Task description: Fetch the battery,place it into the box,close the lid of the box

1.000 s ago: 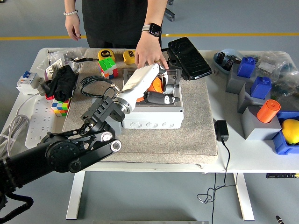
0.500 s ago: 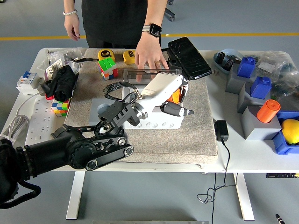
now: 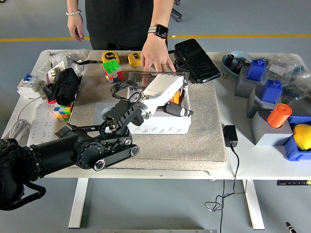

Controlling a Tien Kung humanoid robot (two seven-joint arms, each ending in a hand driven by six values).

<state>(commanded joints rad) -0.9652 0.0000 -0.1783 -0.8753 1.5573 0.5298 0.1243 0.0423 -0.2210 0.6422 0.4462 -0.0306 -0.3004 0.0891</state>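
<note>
A white junction box (image 3: 160, 125) stands on the grey mat (image 3: 204, 131) in the middle of the table. Its clear lid (image 3: 138, 75) stands open at the far side, and a person's hand (image 3: 156, 58) rests on it. My left hand (image 3: 177, 104), white with dark fingers, reaches in from the lower left and hangs over the open box. Its fingers are curled on an orange battery (image 3: 176, 95), which is mostly hidden by the palm. The right arm is out of view.
A black case (image 3: 197, 60) lies behind the box on the right. Rubik's cubes (image 3: 112, 69) and yellow tape measures (image 3: 110, 56) sit at the back left. A power adapter (image 3: 230, 136), an orange cylinder (image 3: 278, 115) and blue bins (image 3: 272, 90) are at the right.
My left hand swung right across the box with the orange battery, then drew back a little and sank toward the box opening. The person's hand stayed on the lid.
</note>
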